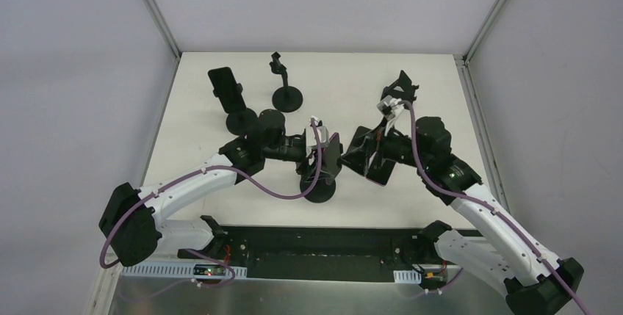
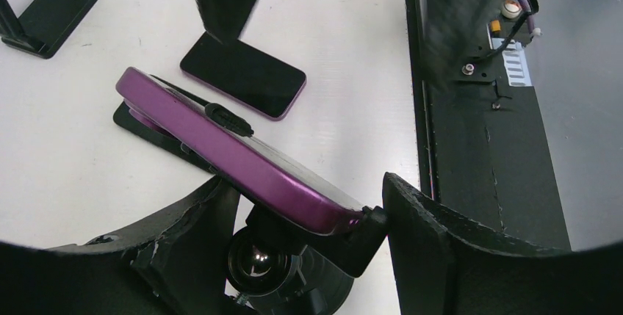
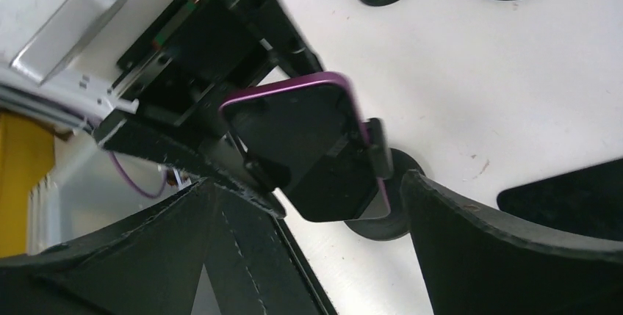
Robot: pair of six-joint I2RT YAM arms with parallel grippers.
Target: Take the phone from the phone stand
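Observation:
A purple phone sits clamped in a black phone stand at the table's near middle. In the left wrist view the phone lies across the stand's ball head. My left gripper straddles that head, with its right finger against the clamp arm. It reaches in from the left in the top view. My right gripper is open. The phone's dark screen stands just ahead of its jaws, untouched, and the stand's base shows between the fingers.
A second phone lies flat on the table under my right gripper, also visible in the left wrist view. Other black stands stand at the back left, back middle and back right. A dark trough runs along the near edge.

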